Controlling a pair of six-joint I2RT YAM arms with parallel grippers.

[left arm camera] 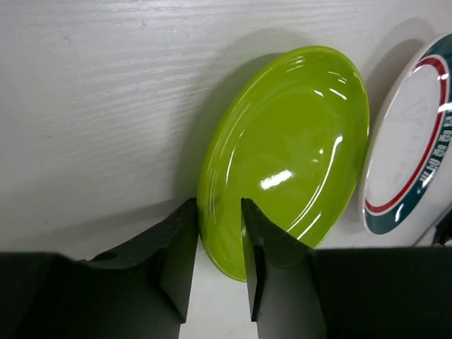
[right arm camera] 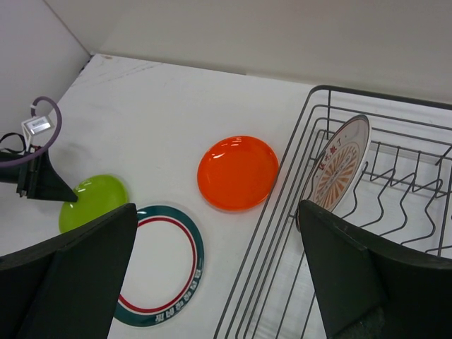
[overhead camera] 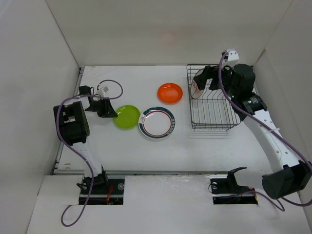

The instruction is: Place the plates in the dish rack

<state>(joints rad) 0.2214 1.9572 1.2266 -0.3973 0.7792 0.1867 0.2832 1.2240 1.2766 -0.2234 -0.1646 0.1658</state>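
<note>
Left wrist view: the left gripper (left arm camera: 217, 212) has its jaws set closely around the lower rim of the lime green plate (left arm camera: 289, 148) — whether they pinch it cannot be told; the teal-ringed plate (left arm camera: 417, 141) lies just beside, at the frame's right edge; right wrist and top views: the right gripper (right arm camera: 217, 208) hangs spread wide over the dish rack (overhead camera: 212, 128) — the sunburst plate (right arm camera: 339, 166) stands on edge inside; the orange plate (right arm camera: 236, 173) lies flat just left of the rack.
</note>
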